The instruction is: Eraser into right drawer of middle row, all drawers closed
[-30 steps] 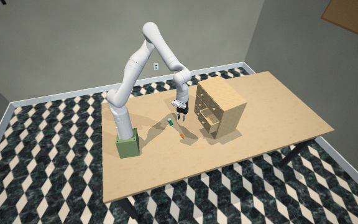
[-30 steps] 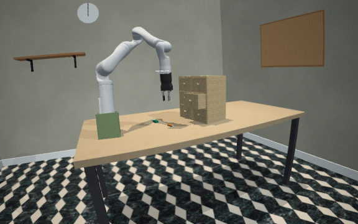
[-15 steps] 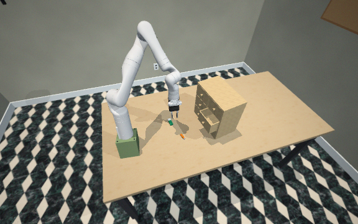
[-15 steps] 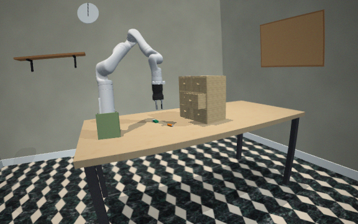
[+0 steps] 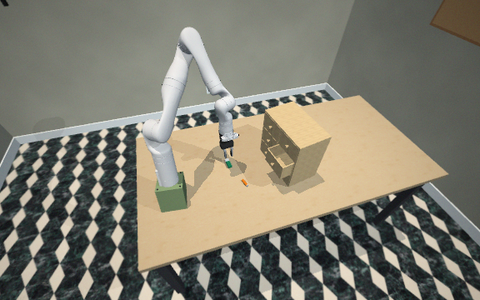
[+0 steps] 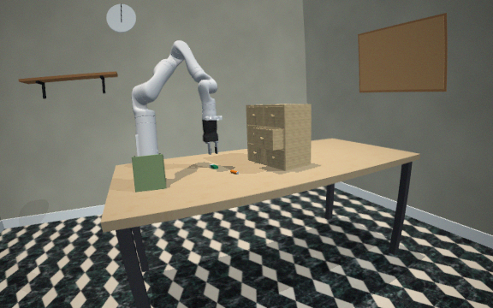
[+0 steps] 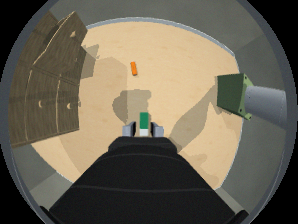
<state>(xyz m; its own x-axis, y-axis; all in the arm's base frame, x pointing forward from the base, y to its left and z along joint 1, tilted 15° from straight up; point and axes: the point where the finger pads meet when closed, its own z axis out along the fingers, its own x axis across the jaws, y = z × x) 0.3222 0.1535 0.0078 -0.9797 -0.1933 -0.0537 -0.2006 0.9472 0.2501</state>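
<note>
The eraser, a small green block with a white end (image 5: 228, 164) (image 6: 215, 167) (image 7: 144, 120), lies on the table. My gripper (image 5: 228, 155) (image 6: 213, 152) (image 7: 143, 126) is open and empty, pointing down above the eraser. In the wrist view the fingers appear either side of its white end, and the exterior view shows a height gap. The small chest (image 5: 312, 156) (image 6: 298, 137) (image 7: 31, 107) stands with its fronts towards the arm's base. The right drawer of the middle row (image 5: 277, 163) (image 6: 265, 139) is pulled part way out. The visible part of its inside looks empty; the other drawers look pushed in.
A small orange block (image 5: 244, 182) (image 6: 234, 172) (image 7: 134, 69) lies on the table near the eraser, on the side towards the top and exterior views. The arm's green base (image 5: 172, 194) (image 6: 149, 173) (image 7: 231, 94) stands at the table's opposite end from the chest.
</note>
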